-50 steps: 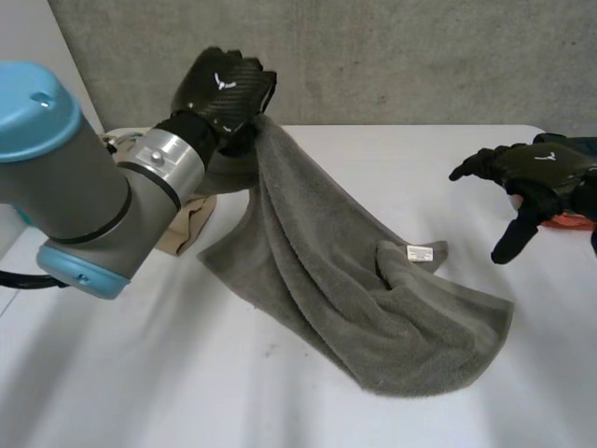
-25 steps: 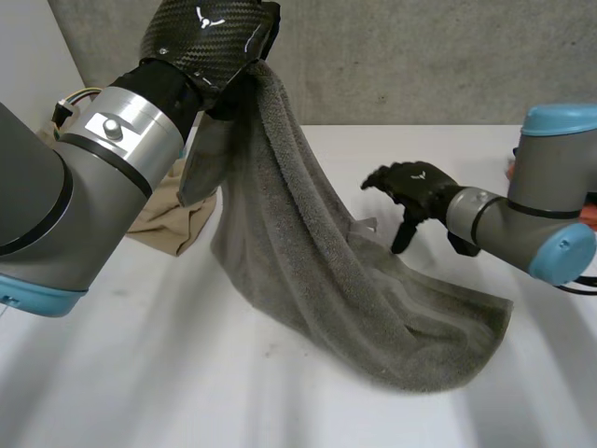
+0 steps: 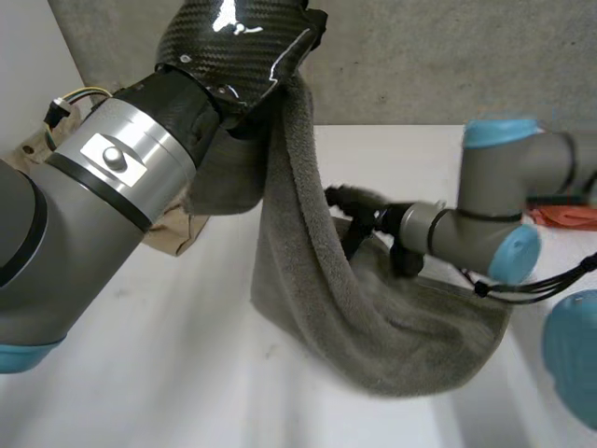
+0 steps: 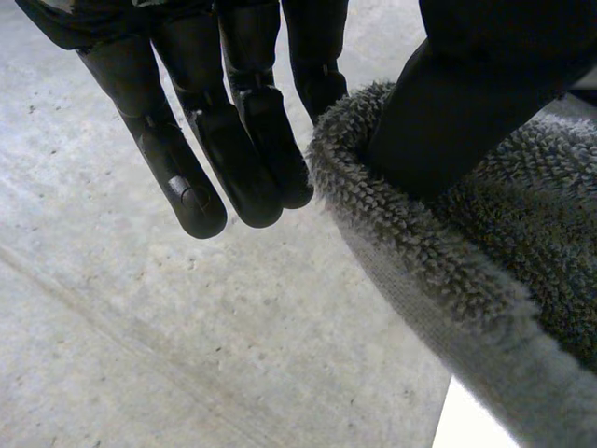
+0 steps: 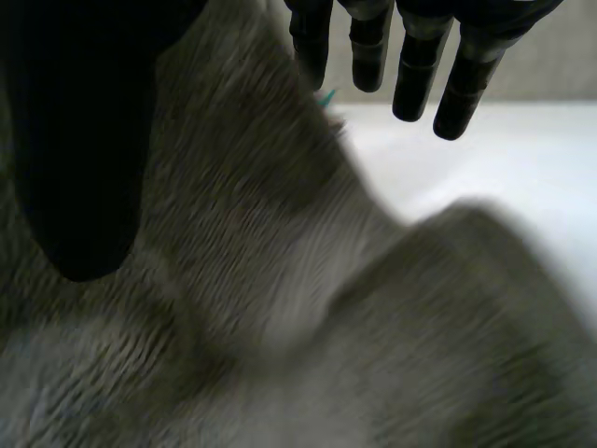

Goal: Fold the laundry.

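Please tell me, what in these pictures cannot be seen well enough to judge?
- Head view: a hanging fold of the towel partly covers the right hand, so the spot it reaches for is hidden.
- Head view: the left arm covers most of the beige cloth, so its shape is unknown.
- Head view: the right arm and the picture's edge cut off the orange thing. It cannot be identified.

right hand (image 3: 364,217) partly behind grey towel (image 3: 373,322), tan cloth (image 3: 173,235) mostly behind left arm (image 3: 84,215), orange item (image 3: 564,217) cut off
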`<state>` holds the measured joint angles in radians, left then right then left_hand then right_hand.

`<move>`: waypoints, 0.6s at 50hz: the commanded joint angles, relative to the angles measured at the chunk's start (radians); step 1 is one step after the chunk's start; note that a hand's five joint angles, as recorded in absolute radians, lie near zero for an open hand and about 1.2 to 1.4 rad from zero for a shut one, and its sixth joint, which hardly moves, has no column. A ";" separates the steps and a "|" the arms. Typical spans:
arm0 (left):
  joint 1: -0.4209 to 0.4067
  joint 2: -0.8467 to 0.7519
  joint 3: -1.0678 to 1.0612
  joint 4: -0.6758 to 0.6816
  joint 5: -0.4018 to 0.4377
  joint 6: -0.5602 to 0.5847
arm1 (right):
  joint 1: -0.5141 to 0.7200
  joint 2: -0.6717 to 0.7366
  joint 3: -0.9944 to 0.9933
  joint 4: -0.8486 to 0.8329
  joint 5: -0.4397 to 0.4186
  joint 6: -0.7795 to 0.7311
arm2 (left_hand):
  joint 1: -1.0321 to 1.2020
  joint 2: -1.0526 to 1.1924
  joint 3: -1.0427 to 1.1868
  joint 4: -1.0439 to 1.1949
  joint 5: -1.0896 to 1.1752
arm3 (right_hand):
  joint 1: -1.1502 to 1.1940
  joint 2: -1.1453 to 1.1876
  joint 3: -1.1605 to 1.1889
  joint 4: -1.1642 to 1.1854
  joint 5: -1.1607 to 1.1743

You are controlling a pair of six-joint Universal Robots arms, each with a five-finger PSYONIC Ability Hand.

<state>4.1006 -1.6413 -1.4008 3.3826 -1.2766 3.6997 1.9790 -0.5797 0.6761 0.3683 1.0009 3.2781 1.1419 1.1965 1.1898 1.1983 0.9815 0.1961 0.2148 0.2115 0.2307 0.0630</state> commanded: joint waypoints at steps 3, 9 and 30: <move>-0.003 -0.012 -0.001 0.011 0.002 -0.001 | 0.046 0.126 -0.082 -0.009 -0.011 -0.012 | 0.254 0.200 0.207 0.198 0.240 | 0.808 0.789 0.793 0.774 0.767; 0.017 -0.025 0.023 0.023 0.003 0.000 | 0.046 0.086 -0.188 -0.066 0.083 -0.005 | 0.254 0.200 0.207 0.198 0.240 | 1.200 1.181 1.185 1.166 1.159; 0.190 -0.193 0.225 0.310 -0.109 -0.001 | -0.077 -0.592 0.293 -0.651 0.426 -0.106 | 0.254 0.200 0.207 0.198 0.240 | 1.200 1.181 1.185 1.166 1.159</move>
<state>4.2979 -1.8312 -1.0946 3.6307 -1.3642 3.6990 1.9156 -1.0476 0.7906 -0.2737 1.4651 3.2358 1.1419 1.1989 1.1945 1.2026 0.9815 0.9781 1.1739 1.1882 1.1860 0.9738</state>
